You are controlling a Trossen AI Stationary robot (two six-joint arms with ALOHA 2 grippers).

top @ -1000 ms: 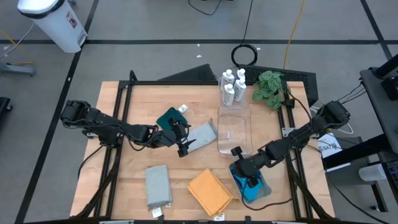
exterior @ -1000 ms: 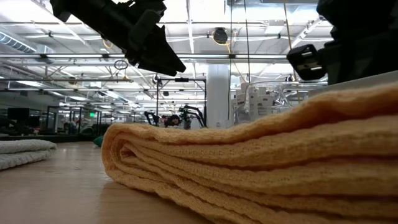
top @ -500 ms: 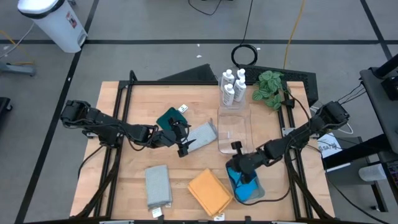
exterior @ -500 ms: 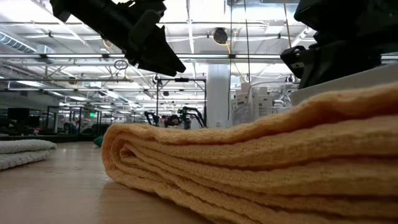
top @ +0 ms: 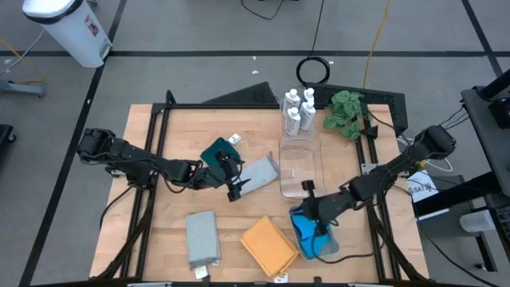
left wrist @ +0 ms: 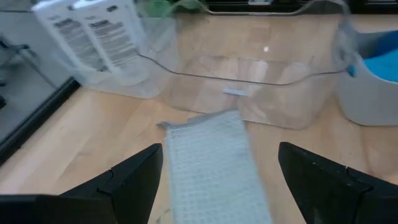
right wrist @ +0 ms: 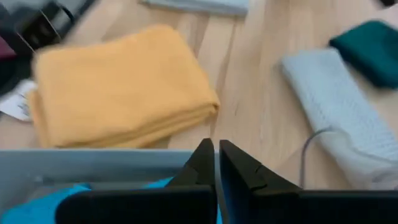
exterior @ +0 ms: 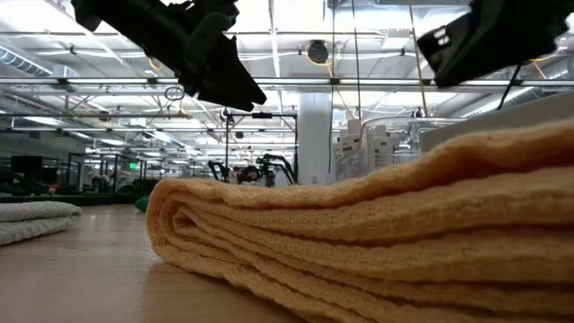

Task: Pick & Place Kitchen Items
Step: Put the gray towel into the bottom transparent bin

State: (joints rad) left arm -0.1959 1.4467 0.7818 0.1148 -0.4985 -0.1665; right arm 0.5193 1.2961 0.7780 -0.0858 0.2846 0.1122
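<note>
Table first: I take the clear bin near its middle as my landmark. Beside the bin lies a grey cloth, the dark teal cloth past that, and the left gripper hovers spread over the grey one. Orange cloth sits nearer me, with another grey cloth alongside. White bottles stand behind the bin. Right gripper (fingers pressed together, I see) hangs above the tray holding blue sponges.

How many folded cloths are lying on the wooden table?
4: dark teal-green folded cloth and pale grey folded cloth mid-table, grey folded cloth and orange folded cloth at the front edge.
</note>
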